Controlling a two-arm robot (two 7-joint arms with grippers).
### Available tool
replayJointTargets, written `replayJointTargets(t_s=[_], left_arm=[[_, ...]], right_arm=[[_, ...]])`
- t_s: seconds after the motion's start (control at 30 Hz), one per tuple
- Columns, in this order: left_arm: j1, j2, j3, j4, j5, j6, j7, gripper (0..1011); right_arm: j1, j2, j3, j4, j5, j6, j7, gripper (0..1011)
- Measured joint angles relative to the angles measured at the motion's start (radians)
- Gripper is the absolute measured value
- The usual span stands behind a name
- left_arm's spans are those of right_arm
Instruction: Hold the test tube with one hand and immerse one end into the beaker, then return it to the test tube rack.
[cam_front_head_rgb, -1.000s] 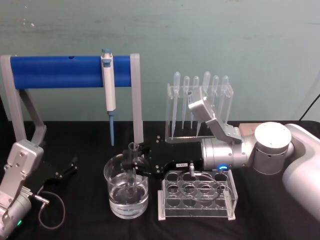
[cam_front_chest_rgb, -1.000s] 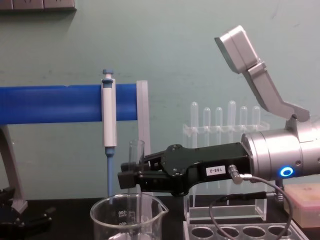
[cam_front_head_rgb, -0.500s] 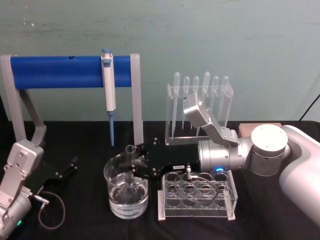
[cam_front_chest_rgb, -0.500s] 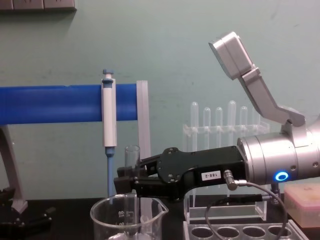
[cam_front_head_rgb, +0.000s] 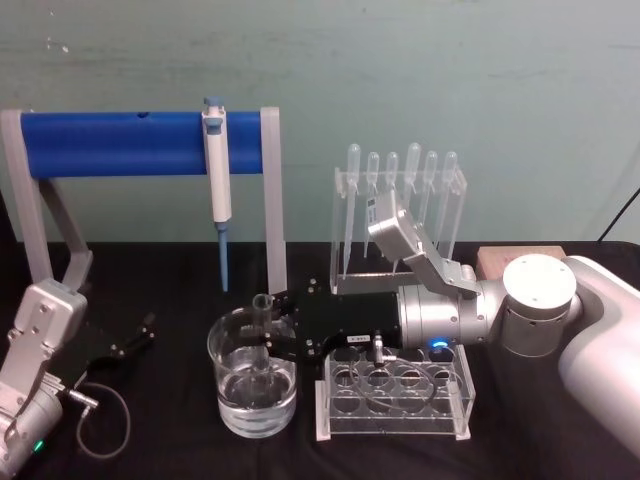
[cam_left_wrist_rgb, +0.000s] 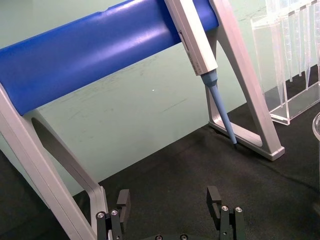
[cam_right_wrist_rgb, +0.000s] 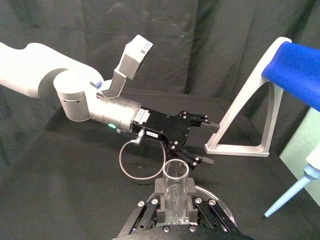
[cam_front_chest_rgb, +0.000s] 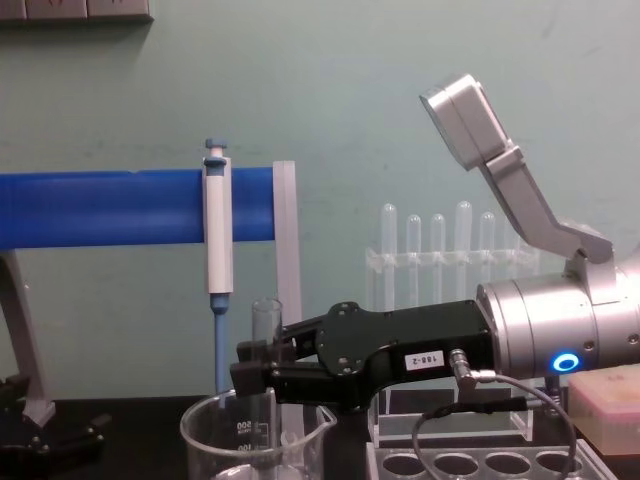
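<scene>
- Glass against glass is the main hazard. The right claw (cam_front_head_rgb: 270, 338) is clamped on the test tube (cam_front_head_rgb: 262, 306) just under its rim. The tube stands upright with its round end down inside the beaker (cam_front_head_rgb: 226, 372) directly below the claw, apparently in the water.
- Any sideways drift before lifting could knock the tube against the beaker wall, tipping the beaker or twisting the tube in the grip.
- A wet tube might slip on the way to the test tube rack (cam_front_head_rgb: 325, 405), under the claw's wrist and just beside the beaker.
- Head view shows the water and the rack's open holes. Chest view shows the tube's uprightness, and right wrist view the fingers on both sides of it.
- The left claw (cam_left_wrist_rgb: 170, 207) sits parked with its fingers wide, well apart from the right claw, beyond the beaker.
</scene>
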Motion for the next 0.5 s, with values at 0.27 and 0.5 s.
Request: replayJointTargets(t_s=[0.27, 0.5], left_arm=[[0.0, 0.0, 0.0, 0.0, 0.0, 0.0, 0.0, 1000], [0.0, 0.0, 0.0, 0.0, 0.0, 0.0, 0.0, 1000]], right_arm=[[0.001, 0.0, 0.0, 0.0, 0.001, 0.0, 0.0, 230], [0.002, -0.001, 0.0, 0.0, 0.001, 0.001, 0.0, 230]])
